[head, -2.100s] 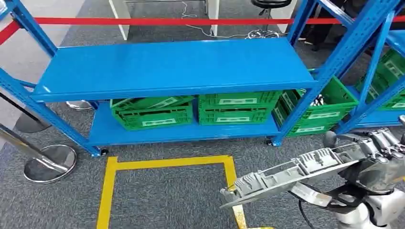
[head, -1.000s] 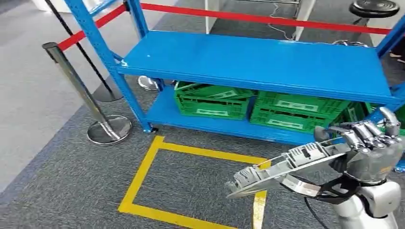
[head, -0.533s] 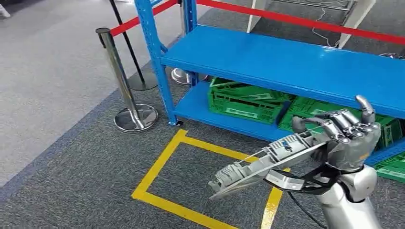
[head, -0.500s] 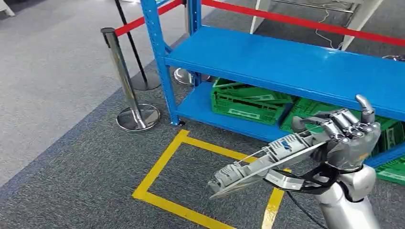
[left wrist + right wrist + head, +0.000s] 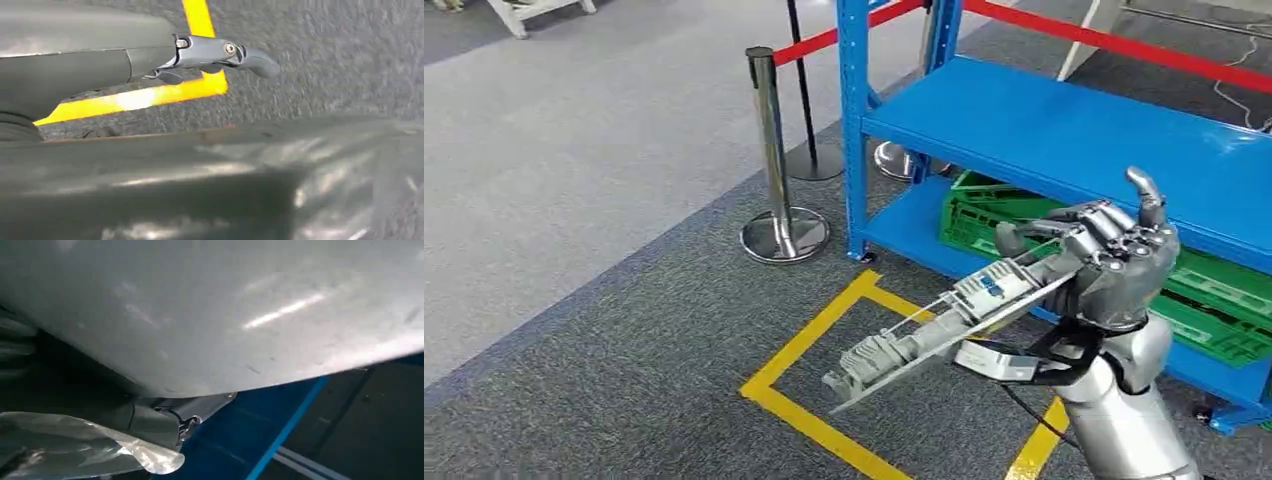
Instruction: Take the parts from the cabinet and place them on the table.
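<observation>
Right hand carrying a long grey part away from the blue shelving

The right hand (image 5: 1114,265) is closed around one end of a long grey metal part (image 5: 944,325), fingers wrapped over its top edge, holding it clear of the carpet in front of the robot. The part's long axis runs from the hand at far right down to its free end at near left, which hangs lower and points over the yellow floor marking (image 5: 809,345). As for the left hand (image 5: 220,50), it holds nothing. Behind the right hand stand the blue shelving unit (image 5: 1044,130) with green crates (image 5: 1214,300) on its bottom shelf, and 1 chrome stanchion (image 5: 774,150) to the left. Judging by this, the part is out of the cabinet; reaching and placing on the tabletop remain.
</observation>
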Action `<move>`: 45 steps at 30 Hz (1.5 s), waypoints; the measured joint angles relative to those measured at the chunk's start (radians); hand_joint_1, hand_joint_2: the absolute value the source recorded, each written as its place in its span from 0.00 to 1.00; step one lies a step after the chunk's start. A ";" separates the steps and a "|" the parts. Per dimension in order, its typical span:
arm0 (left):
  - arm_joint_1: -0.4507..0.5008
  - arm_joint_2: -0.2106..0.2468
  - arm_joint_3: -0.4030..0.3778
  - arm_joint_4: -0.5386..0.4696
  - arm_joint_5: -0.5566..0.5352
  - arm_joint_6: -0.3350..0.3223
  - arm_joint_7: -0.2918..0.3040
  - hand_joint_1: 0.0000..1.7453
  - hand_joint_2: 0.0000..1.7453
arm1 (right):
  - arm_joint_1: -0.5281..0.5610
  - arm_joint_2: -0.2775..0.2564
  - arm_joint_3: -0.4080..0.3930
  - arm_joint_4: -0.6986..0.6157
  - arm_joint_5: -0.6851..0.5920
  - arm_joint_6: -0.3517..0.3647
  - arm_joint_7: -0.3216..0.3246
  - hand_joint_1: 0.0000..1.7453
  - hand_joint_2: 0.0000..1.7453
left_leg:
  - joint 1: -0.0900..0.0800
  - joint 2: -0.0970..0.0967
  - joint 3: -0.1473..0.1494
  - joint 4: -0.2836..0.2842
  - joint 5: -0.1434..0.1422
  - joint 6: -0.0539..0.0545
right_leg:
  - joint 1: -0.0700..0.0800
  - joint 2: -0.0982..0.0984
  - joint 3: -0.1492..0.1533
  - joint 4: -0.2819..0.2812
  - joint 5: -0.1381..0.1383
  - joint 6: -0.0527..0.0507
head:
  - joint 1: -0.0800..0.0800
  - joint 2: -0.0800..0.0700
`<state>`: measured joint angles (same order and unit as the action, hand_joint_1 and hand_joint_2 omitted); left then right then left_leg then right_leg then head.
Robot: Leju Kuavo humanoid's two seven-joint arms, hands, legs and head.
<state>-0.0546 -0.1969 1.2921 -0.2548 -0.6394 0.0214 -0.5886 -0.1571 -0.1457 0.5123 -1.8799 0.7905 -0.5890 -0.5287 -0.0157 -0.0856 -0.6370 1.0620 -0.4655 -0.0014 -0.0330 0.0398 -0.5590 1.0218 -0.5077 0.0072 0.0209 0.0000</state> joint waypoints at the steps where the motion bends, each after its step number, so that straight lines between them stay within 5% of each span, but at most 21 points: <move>1: -0.001 0.002 0.002 -0.002 0.000 0.002 0.001 0.00 0.00 | -0.001 0.004 0.006 0.003 0.008 0.000 0.002 1.00 1.00 | 0.004 0.038 -0.029 0.059 -0.032 -0.008 | 0.002 -0.018 0.003 0.000 -0.002 -0.004 | -0.007 0.000; 3: -0.003 0.003 0.006 -0.003 -0.002 0.009 0.001 0.00 0.00 | 0.001 0.005 0.014 0.013 0.017 -0.003 0.005 1.00 1.00 | 0.013 0.071 -0.107 0.217 -0.099 -0.018 | 0.006 -0.057 0.007 0.000 -0.008 -0.007 | -0.007 0.000; 5: 0.000 0.003 0.007 -0.003 -0.005 0.014 0.001 0.00 0.00 | 0.001 0.006 0.019 0.019 0.017 -0.004 0.008 1.00 1.00 | 0.021 0.075 -0.128 0.259 -0.093 -0.024 | 0.006 -0.089 0.011 0.000 -0.013 -0.006 | -0.007 0.000; 8: 0.005 0.006 0.011 -0.007 -0.004 0.017 0.001 0.00 0.00 | 0.001 0.008 0.022 0.023 0.017 -0.005 0.008 1.00 1.00 | 0.024 0.109 -0.017 0.038 0.032 -0.021 | 0.005 -0.129 0.026 0.000 -0.024 0.000 | -0.007 0.000; 9: 0.004 0.006 0.013 -0.009 -0.004 0.017 0.001 0.00 0.00 | 0.000 0.008 0.022 0.023 0.017 -0.005 0.008 1.00 1.00 | 0.019 0.148 0.011 -0.021 0.038 -0.018 | 0.005 -0.139 0.030 -0.001 -0.028 0.004 | -0.008 0.000; 10: 0.002 0.006 0.016 -0.009 -0.004 0.018 0.000 0.00 0.00 | 0.000 0.008 0.022 0.024 0.016 -0.005 0.009 1.00 1.00 | 0.004 0.159 0.017 -0.037 0.028 -0.008 | 0.014 -0.149 0.029 0.001 -0.033 0.013 | -0.010 0.000; 13: 0.008 0.007 0.016 -0.011 -0.017 0.025 0.000 0.00 0.00 | 0.002 0.009 0.024 0.025 0.004 -0.005 0.014 1.00 1.00 | 0.000 0.129 0.009 -0.032 0.023 0.010 | 0.012 -0.182 0.040 -0.011 -0.036 0.030 | -0.008 0.000; 14: 0.010 0.008 0.016 -0.012 -0.024 0.027 0.002 0.00 0.00 | 0.003 0.009 0.024 0.025 0.003 -0.005 0.014 1.00 1.00 | 0.009 0.117 0.021 -0.050 0.031 0.021 | 0.007 -0.172 0.042 -0.009 -0.046 0.038 | -0.006 0.000; 16: 0.009 0.007 0.016 -0.012 -0.038 0.032 0.004 0.00 0.00 | 0.009 0.005 0.023 0.025 0.004 -0.008 0.012 1.00 1.00 | 0.012 0.099 0.025 -0.055 0.033 0.031 | 0.005 -0.065 0.006 0.068 -0.094 0.035 | 0.000 0.000; 18: 0.003 0.009 0.016 -0.013 -0.050 0.034 0.004 0.00 0.00 | 0.032 -0.002 0.022 0.025 0.008 -0.012 0.009 1.00 1.00 | 0.009 0.071 0.025 -0.055 0.030 0.037 | 0.006 -0.041 -0.082 0.231 -0.158 0.034 | 0.005 0.000; 20: 0.001 0.009 0.016 -0.013 -0.052 0.042 0.005 0.00 0.00 | 0.054 -0.007 0.021 0.025 0.004 -0.013 -0.002 1.00 1.00 | 0.007 0.040 0.026 -0.052 0.028 0.039 | 0.008 -0.039 -0.142 0.306 -0.156 0.033 | 0.005 0.000; 23: 0.001 0.009 0.016 -0.013 -0.049 0.064 0.009 0.00 0.00 | 0.056 -0.008 0.021 0.016 -0.018 -0.009 -0.018 1.00 1.00 | 0.009 -0.005 0.028 -0.038 0.019 0.032 | 0.006 -0.018 -0.076 0.104 -0.005 0.029 | 0.006 0.000; 25: -0.002 0.009 0.016 -0.013 -0.042 0.066 0.009 0.00 0.00 | 0.057 -0.008 0.022 0.016 -0.029 -0.005 -0.027 1.00 1.00 | 0.005 -0.027 0.017 -0.018 0.009 0.021 | -0.004 0.054 -0.041 0.025 -0.002 0.030 | 0.005 0.000; 29: 0.003 0.003 0.016 -0.012 -0.059 0.069 0.010 0.00 0.00 | 0.061 -0.008 0.022 0.014 -0.055 0.003 -0.040 1.00 1.00 | 0.016 -0.072 0.008 -0.022 0.017 0.001 | 0.000 0.010 -0.027 0.023 0.000 0.011 | 0.003 0.000; 32: -0.002 -0.003 0.016 -0.012 -0.061 0.072 0.011 0.00 0.00 | 0.068 -0.008 0.022 0.011 -0.058 0.007 -0.041 1.00 1.00 | 0.013 0.054 -0.050 0.108 -0.054 -0.015 | 0.006 -0.035 -0.010 0.016 -0.005 -0.004 | -0.008 0.000; 35: -0.005 -0.005 0.015 -0.012 -0.071 0.058 0.007 0.00 0.00 | 0.087 -0.008 0.022 0.010 -0.033 0.006 -0.043 1.00 1.00 | 0.021 0.075 -0.132 0.273 -0.103 -0.018 | 0.012 -0.081 -0.001 0.017 -0.014 -0.009 | -0.008 0.000; 38: -0.006 -0.005 0.014 -0.012 -0.075 0.050 -0.005 0.00 0.00 | 0.111 -0.008 0.022 -0.005 -0.024 0.001 -0.044 1.00 1.00 | 0.020 0.093 -0.044 0.099 0.004 -0.010 | 0.013 -0.121 0.013 0.016 -0.025 -0.007 | -0.008 0.000; 39: -0.008 -0.005 0.013 -0.012 -0.075 0.049 -0.007 0.00 0.00 | 0.114 -0.008 0.022 -0.010 -0.024 -0.001 -0.044 1.00 1.00 | 0.015 0.124 0.001 0.014 0.036 -0.003 | 0.013 -0.131 0.018 0.016 -0.029 -0.005 | -0.009 0.000; 40: -0.012 -0.005 0.013 -0.012 -0.076 0.048 -0.007 0.00 0.00 | 0.118 -0.008 0.022 -0.013 -0.023 -0.001 -0.044 1.00 1.00 | -0.002 0.182 0.017 -0.009 0.012 0.002 | 0.017 -0.138 0.020 0.014 -0.032 0.000 | -0.009 0.000; 44: -0.016 -0.005 0.013 -0.012 -0.077 0.047 -0.010 0.00 0.00 | 0.129 -0.008 0.023 -0.018 -0.021 -0.005 -0.045 1.00 1.00 | -0.011 0.136 0.014 -0.034 0.019 0.025 | 0.019 -0.183 0.035 0.000 -0.038 0.025 | -0.009 0.000; 45: -0.016 -0.007 0.013 -0.011 -0.076 0.037 -0.016 0.00 0.00 | 0.130 -0.008 0.022 -0.023 -0.017 -0.006 -0.043 1.00 1.00 | 0.000 0.124 0.029 -0.049 0.027 0.032 | 0.012 -0.155 0.031 0.006 -0.049 0.030 | -0.009 0.000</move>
<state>-0.0704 -0.2040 1.3046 -0.2659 -0.7153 0.0588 -0.6046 -0.0270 -0.1541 0.5344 -1.9024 0.7732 -0.5951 -0.5722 -0.0161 0.0386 -0.6083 1.0133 -0.4388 0.0310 -0.0214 -0.1157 -0.5285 1.0282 -0.5572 0.0372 0.0122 0.0000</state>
